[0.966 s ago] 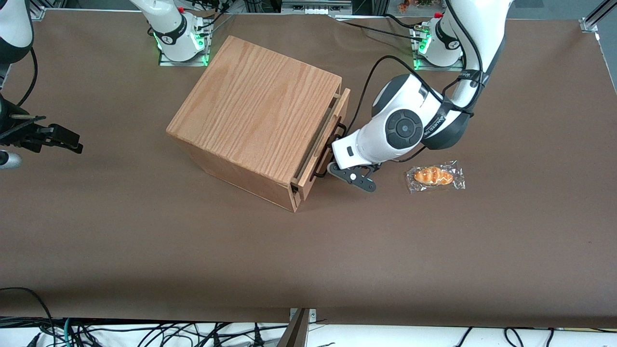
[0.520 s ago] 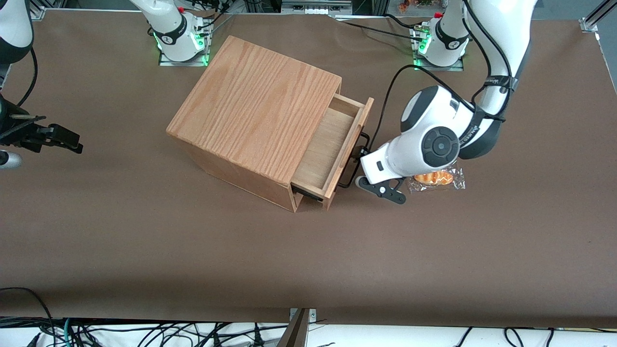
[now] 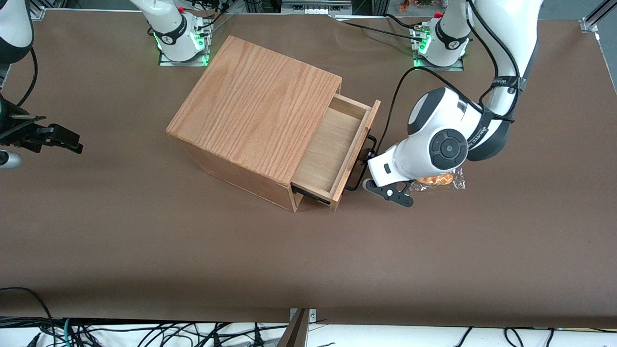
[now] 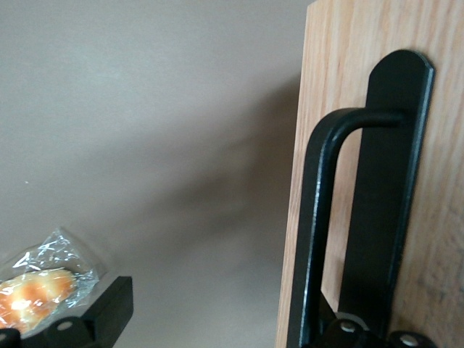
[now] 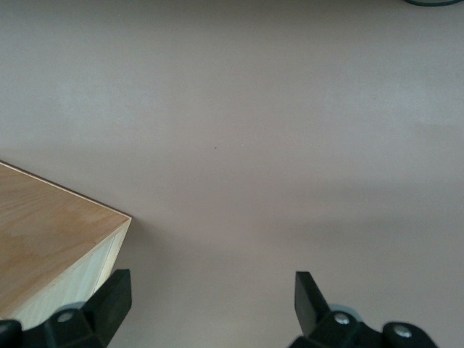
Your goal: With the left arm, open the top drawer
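The top drawer (image 3: 332,149) stands pulled well out of the oak-grain cabinet (image 3: 255,101), its bare light-wood floor showing. Its thin black wire handle (image 3: 362,164) sits on the drawer's front panel (image 4: 330,87). The left arm (image 3: 434,144) reaches down in front of the drawer, and its gripper (image 3: 368,159) is at the handle. In the left wrist view the gripper (image 4: 225,322) is open: one finger (image 4: 109,312) hangs over the table, the other (image 4: 362,330) sits by the handle bar (image 4: 315,217), against the drawer front.
A wrapped croissant (image 3: 436,180) lies on the brown table just under the left arm's wrist, also in the left wrist view as a clear bag (image 4: 40,286). The arms' bases (image 3: 438,43) stand at the table's edge farthest from the front camera.
The drawer has slid from almost shut to well out of the cabinet. The left arm and gripper moved with the handle toward the working arm's end, now partly covering the croissant.
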{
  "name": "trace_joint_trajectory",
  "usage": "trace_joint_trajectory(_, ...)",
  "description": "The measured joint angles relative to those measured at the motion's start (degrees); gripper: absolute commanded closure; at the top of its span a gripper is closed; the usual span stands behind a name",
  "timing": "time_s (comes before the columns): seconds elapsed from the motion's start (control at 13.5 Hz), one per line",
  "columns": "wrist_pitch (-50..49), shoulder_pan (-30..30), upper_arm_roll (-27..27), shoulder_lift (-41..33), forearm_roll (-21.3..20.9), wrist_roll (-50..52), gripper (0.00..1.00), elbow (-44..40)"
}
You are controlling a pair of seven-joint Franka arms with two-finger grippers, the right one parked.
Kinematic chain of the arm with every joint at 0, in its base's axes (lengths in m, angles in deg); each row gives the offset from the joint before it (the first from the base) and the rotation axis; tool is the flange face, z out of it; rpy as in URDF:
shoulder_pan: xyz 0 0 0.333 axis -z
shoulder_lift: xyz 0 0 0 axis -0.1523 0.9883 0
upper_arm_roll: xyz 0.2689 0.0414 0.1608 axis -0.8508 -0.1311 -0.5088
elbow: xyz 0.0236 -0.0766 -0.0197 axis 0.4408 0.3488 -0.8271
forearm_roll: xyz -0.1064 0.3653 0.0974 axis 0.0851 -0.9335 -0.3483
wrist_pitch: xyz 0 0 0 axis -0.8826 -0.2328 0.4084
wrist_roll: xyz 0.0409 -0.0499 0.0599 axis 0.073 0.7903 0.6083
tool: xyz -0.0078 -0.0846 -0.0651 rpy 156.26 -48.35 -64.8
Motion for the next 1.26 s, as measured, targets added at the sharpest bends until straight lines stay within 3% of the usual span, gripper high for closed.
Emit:
trace_joint_trajectory(0.52, -0.4, -6.5, -0.2, 0.0, -0.8, -6.5, 0.00, -0.1)
trace_joint_trajectory(1.26, -0.8, -7.0, -0.2, 0.0, -0.3, -6.8, 0.00, -0.2)
